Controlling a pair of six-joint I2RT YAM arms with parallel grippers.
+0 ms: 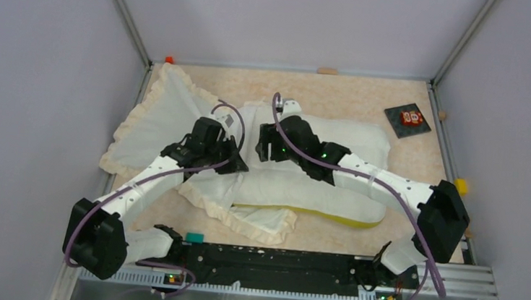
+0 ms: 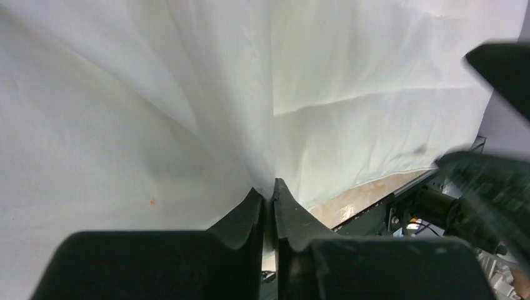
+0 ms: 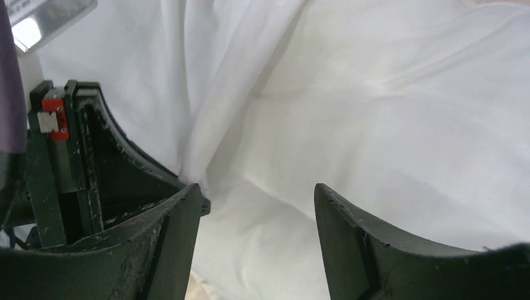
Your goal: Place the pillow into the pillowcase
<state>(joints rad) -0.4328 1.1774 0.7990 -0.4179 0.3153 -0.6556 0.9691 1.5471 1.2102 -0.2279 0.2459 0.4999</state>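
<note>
My left jaws clamp the pillowcase [image 1: 157, 111] cloth; my right jaws hang spread over the pillow [image 1: 365, 137], whose long axis runs rightward from them, nearest my right arm.

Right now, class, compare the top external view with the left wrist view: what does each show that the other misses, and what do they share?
Only the top view shows the plump white quilted pillow with its yellow band and a small dark square tile at the far right. Only the left wrist view shows that the left gripper is shut, pinching a fold of cloth. Both show the thin cream-white pillowcase and the tan table.
</note>
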